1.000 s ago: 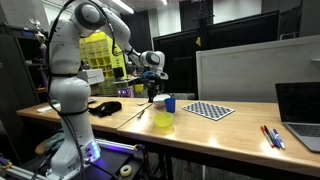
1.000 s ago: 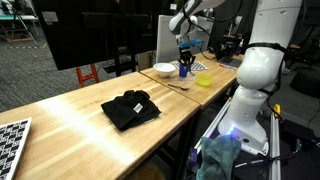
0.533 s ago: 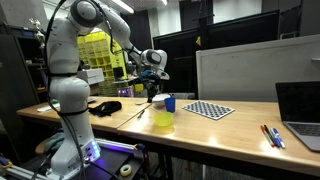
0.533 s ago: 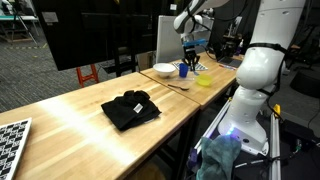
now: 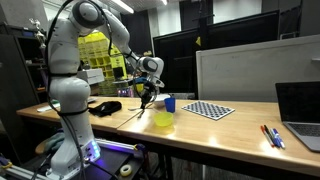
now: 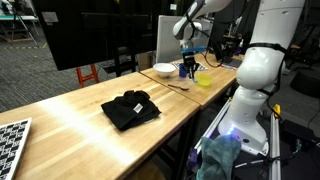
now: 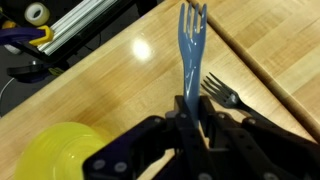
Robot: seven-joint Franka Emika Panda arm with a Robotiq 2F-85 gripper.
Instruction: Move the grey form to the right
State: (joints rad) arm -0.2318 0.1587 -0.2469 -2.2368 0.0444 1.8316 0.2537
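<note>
Gripper: The gripper (image 7: 193, 108) has its fingers (image 7: 212, 112) squeezed tight on the handle of the fork.
Fork: The blue-grey fork (image 7: 189, 45) sticks straight out from the gripper. Its prongs point away from the gripper. It is held up in the air over the bench (image 7: 270, 60), not lying on it.
Where that is: In an exterior view the gripper (image 5: 148, 90) hangs over the middle of the bench (image 5: 200, 135), closer to the back edge than to the front edge. It is just beside the blue cup (image 5: 169, 103).
Dark fork shape: On the wood just beside the held fork there is a dark fork shape (image 7: 222, 92) (I cannot tell if it is a second fork or a shadow).
Yellow bowl: The yellow bowl (image 7: 55, 150) sits near the front edge (image 5: 163, 121), close to the cup.
White bowl: A white bowl (image 6: 164, 70) sits at the back edge, near the gripper (image 6: 187, 68).
Black cloth: A black cloth (image 6: 130, 108) lies flat in the middle of the bench, well away from the bowls.
Checker board: A checker board (image 5: 210, 110) lies flat on the other side of the cup.
Laptop: A laptop (image 5: 300, 110) stands open at the end of the bench, with some pens (image 5: 272, 135) near the front edge beside it.
</note>
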